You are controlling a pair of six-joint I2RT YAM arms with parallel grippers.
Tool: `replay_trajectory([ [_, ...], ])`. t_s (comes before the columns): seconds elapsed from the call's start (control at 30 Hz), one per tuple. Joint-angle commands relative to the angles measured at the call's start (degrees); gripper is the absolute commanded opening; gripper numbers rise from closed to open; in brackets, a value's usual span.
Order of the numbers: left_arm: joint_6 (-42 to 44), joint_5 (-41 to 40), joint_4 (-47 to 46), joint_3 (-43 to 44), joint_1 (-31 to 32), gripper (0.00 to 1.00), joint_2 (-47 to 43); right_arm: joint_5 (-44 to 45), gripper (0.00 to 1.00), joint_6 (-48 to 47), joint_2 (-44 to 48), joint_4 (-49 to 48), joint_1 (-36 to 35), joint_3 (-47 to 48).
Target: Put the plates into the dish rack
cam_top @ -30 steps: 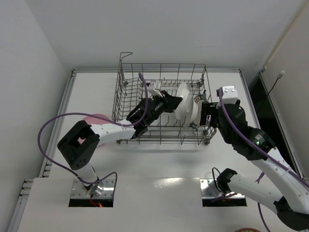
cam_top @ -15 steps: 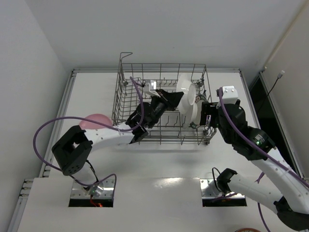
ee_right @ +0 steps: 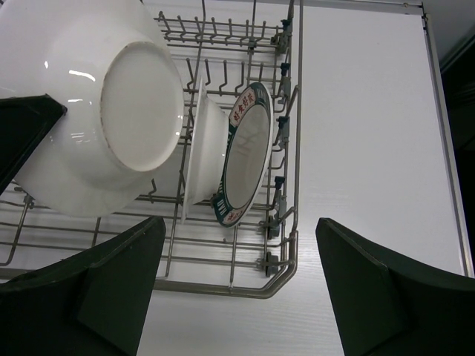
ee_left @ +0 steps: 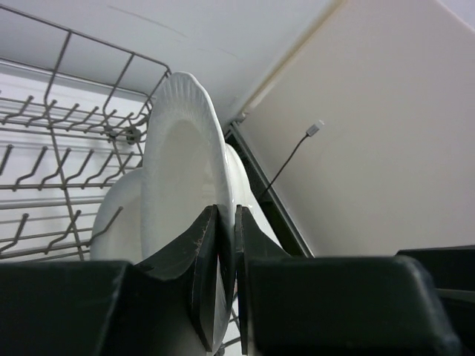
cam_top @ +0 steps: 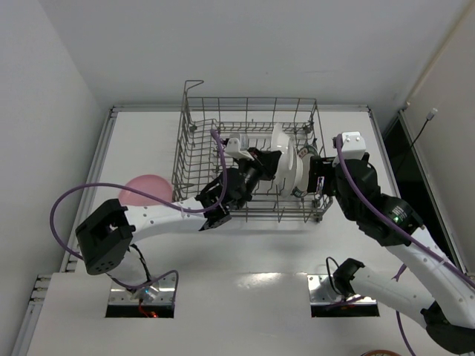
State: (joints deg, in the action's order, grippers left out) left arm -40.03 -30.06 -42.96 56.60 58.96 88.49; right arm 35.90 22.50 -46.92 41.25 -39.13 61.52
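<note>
The grey wire dish rack [cam_top: 191, 141] stands mid-table. My left gripper [cam_top: 267, 159] reaches into it and is shut on the rim of a white plate [cam_top: 280, 148], held almost on edge. In the left wrist view the rim runs down between the closed gripper [ee_left: 226, 216], with the white plate [ee_left: 182, 156] rising above it. In the right wrist view that held white plate [ee_right: 111, 104] shows its underside. Beside it a second white plate [ee_right: 202, 148] and a teal-rimmed plate [ee_right: 249, 152] stand in the tines. My right gripper [ee_right: 237, 297] hangs open and empty at the rack's right end [cam_top: 304, 178]. A pink plate [cam_top: 145, 189] lies on the table to the rack's left.
The rack's near right corner [ee_right: 286, 259] sits just below my right fingers [ee_right: 89, 289]. Purple cables [cam_top: 82, 193] loop off the left arm. A dark gap [cam_top: 397, 141] runs along the table's right edge, and walls close in on the left and back.
The left arm has swung the white plate from tilted to nearly upright, closer to the racked plates. Its elbow has dropped toward the near edge, uncovering the pink plate. The right arm is still.
</note>
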Motion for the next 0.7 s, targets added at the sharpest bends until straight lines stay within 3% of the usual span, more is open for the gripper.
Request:
replay_trajectory([
  [0.0, 0.66, -3.86, -6.09, 2.02, 0.54, 0.00, -3.94, 0.22, 0.81, -0.09, 0.33, -0.74, 0.11, -0.26],
  [0.33, -3.65, -7.82, -2.22, 2.02, 1.16, 0.00, 0.89, -0.83, 0.81, -0.09, 0.25, -0.74, 0.11, -0.26],
  [0.67, -6.20, -3.60, -1.09, 5.27, 1.16, 0.00, 5.28, 0.22, 0.81, -0.09, 1.83, -0.21, 0.11, -0.78],
])
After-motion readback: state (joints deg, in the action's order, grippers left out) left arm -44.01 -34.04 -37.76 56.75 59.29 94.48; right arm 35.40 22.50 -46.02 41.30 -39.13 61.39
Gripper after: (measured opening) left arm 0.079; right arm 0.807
